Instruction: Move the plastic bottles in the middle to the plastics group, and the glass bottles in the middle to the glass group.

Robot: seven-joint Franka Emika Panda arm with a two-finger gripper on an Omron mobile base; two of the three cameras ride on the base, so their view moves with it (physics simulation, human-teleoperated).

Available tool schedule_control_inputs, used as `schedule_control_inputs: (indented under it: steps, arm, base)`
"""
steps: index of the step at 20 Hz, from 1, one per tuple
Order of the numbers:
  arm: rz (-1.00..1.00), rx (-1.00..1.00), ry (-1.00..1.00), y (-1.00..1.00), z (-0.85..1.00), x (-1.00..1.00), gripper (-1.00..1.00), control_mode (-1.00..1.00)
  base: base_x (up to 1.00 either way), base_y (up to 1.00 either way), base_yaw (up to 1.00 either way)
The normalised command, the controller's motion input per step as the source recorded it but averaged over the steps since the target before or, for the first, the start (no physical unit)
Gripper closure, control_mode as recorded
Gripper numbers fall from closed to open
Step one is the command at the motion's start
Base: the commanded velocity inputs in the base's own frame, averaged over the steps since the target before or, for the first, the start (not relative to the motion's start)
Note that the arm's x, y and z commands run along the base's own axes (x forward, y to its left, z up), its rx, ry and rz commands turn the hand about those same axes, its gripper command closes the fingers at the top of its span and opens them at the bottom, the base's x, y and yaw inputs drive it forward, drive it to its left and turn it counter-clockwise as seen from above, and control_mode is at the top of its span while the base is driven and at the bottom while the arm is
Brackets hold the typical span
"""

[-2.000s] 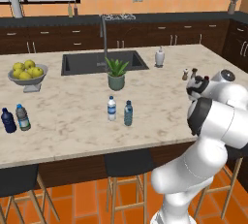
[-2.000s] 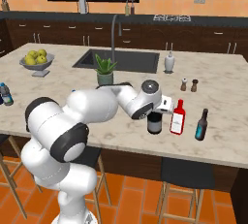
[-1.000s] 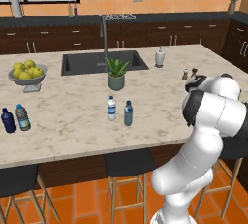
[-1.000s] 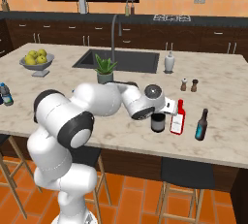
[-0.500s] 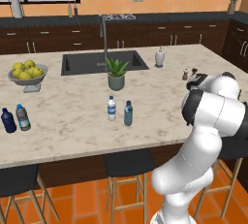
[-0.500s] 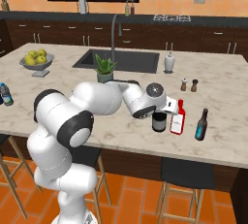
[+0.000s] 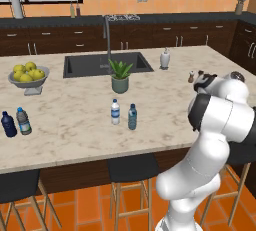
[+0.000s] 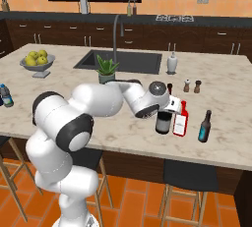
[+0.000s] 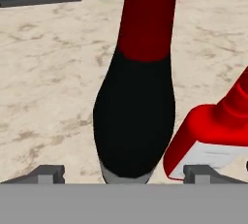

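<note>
The tall, nearly black wine bottle (image 8: 163, 122) with a red foil neck stands upright on the counter, close beside the squat red bottle (image 8: 180, 120). A slim dark teal bottle (image 8: 204, 127) is just right of that. My gripper (image 9: 125, 173) is open around the wine bottle (image 9: 134, 116); each fingertip (image 9: 48, 173) stands a little off its side. The red bottle (image 9: 213, 136) nearly touches it on the right. Two small blue-capped water bottles, one whitish (image 7: 115, 112) and one teal (image 7: 132, 116), stand mid-counter. A navy bottle (image 7: 8, 124) and a greyish clear one (image 7: 23, 121) stand at the far left.
A potted plant (image 7: 120, 76) sits by the sink (image 7: 106, 64) with its tall faucet. A bowl of yellow fruit (image 7: 29, 76) is at the left. A soap dispenser (image 8: 172, 63) and two small shakers (image 8: 192, 86) stand behind the glass bottles. Stools line the counter's near edge.
The jaws have moved down around the wine bottle, still open. The bottle stays upright next to the red bottle. The arm has barely moved.
</note>
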Motion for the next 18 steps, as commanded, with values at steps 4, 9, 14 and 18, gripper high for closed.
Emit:
schedule_control_inputs:
  steps: [4, 9, 14, 18]
  arm:
    - [0.00, 0.00, 0.00, 0.00, 0.64, -0.05, -1.00, -1.00]
    - [0.00, 0.00, 0.00, 0.15, 0.71, -0.27, -1.00, -1.00]
    - [0.00, -0.03, 0.01, 0.75, 0.53, -0.35, -1.00, -1.00]
    - [0.00, -0.10, 0.07, 1.00, 0.12, -0.32, -1.00, -1.00]
  base:
    - [0.00, 0.00, 0.00]
    - [0.00, 0.00, 0.00]
    - [0.00, 0.00, 0.00]
    - [0.00, 0.00, 0.00]
